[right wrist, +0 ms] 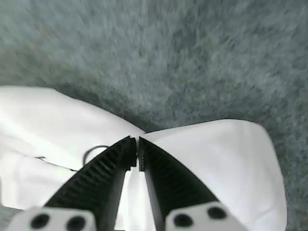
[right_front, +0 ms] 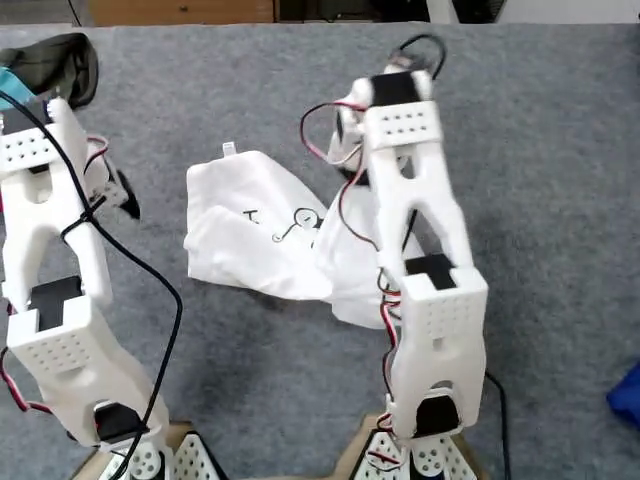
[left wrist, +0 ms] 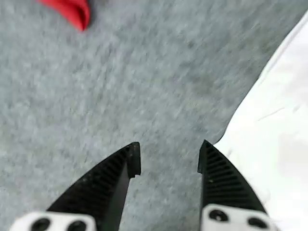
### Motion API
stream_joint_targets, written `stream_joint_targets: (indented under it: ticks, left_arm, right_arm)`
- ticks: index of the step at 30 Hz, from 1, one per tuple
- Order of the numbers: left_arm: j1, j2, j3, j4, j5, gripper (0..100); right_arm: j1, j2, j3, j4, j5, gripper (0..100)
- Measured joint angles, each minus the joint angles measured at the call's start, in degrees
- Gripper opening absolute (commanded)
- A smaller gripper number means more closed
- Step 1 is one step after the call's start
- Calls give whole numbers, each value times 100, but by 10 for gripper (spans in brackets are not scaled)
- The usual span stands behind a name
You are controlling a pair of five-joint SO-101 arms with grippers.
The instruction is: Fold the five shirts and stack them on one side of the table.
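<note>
We see soft, even light falling from overhead on the grey table [right_front: 540, 150] in the high view. The white shirt [right_front: 255, 235] shines brightest, its folds nearly washed out, with a thin faint shadow along its six o'clock edge.

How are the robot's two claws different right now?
The left gripper is open, with a wide gap between its tips; the right gripper is shut, tips together. The left gripper is over the bare grey table cover, beside the white shirt; the right gripper's tips are at the white shirt's folded edge. Both have black ribbed fingers.
</note>
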Motion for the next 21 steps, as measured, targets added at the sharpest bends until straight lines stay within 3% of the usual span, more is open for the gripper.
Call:
stream_joint_targets:
  ticks: [11,21]
  left_arm:
    - [1116,105,-88,-1222,782,211]
    - [1134,1143,-79,-1846,932,211]
  right_arm:
    - [132,-53,-211,0,105,5]
    - [132,-53,-211,0,105,5]
